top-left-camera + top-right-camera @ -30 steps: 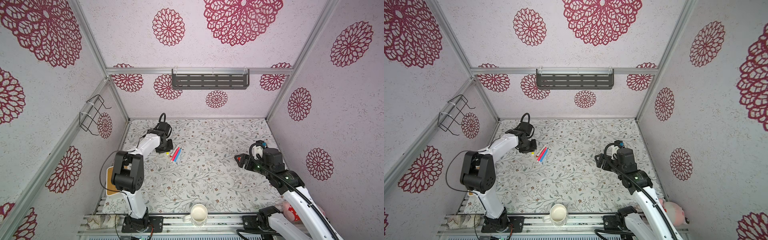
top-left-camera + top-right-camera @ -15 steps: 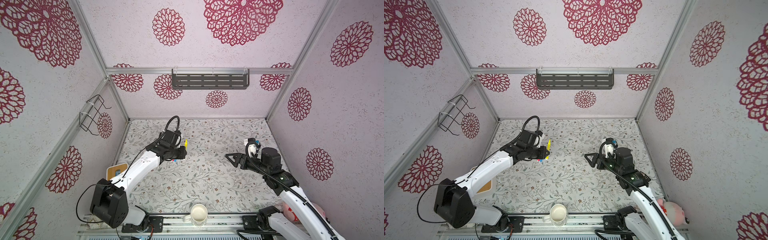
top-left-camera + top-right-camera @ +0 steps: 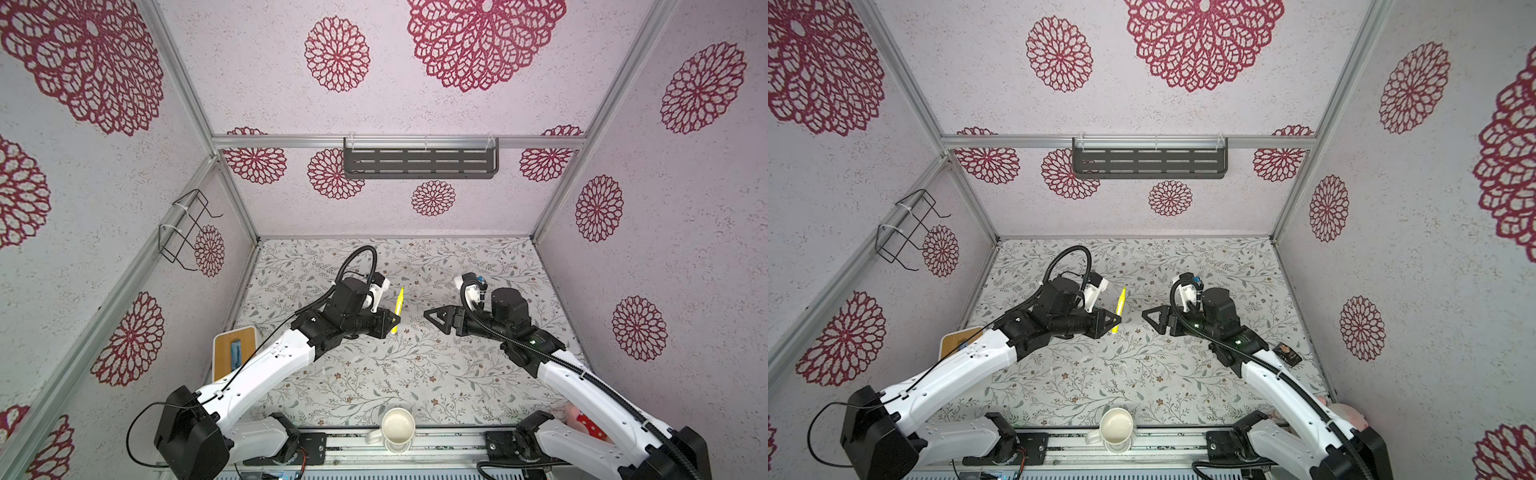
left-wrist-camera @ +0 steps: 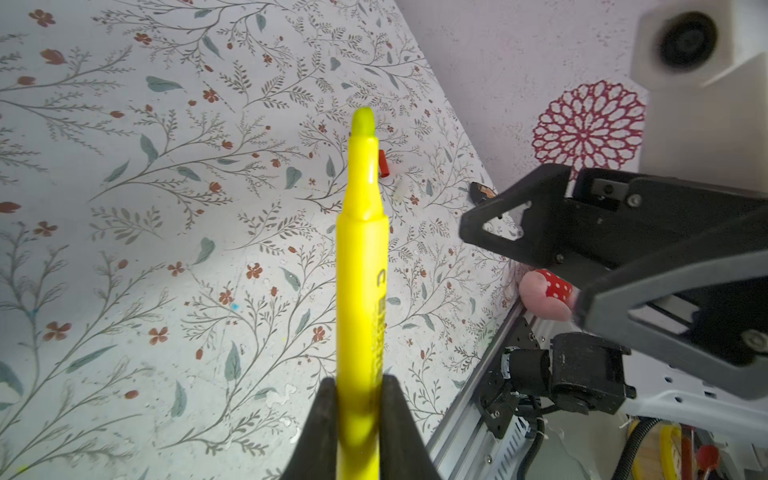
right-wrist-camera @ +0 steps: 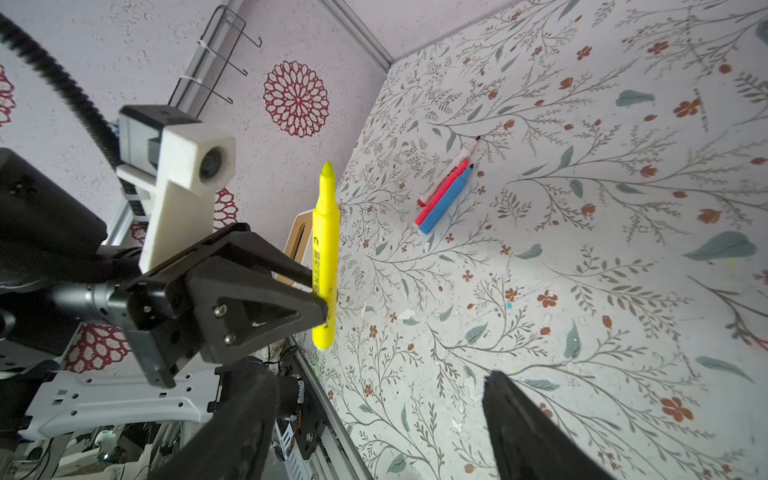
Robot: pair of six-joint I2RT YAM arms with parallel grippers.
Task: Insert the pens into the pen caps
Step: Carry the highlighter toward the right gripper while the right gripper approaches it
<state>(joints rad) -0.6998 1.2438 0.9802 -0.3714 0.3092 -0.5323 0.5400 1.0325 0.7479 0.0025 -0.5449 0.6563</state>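
While clamping yellow pen (image 4: 360, 270) in tight-closed left hand (image 4: 359, 395), hold tip steady; send empty, wide-spread right hand (image 3: 430, 315) toward the held pen.

I'm looking at two arms (image 3: 274, 361) showing white shells and black joints (image 3: 353, 291); ribbed black cables (image 5: 70, 93) are running along them, white camera housings (image 5: 187, 174) are sitting above black, triangular cut-out jaws carrying silver screws (image 5: 220, 309).

The yellow pen (image 4: 360, 266) carries dark print along its barrel. Only the first character, a "C", is legible. The small characters after it are too blurred to read.
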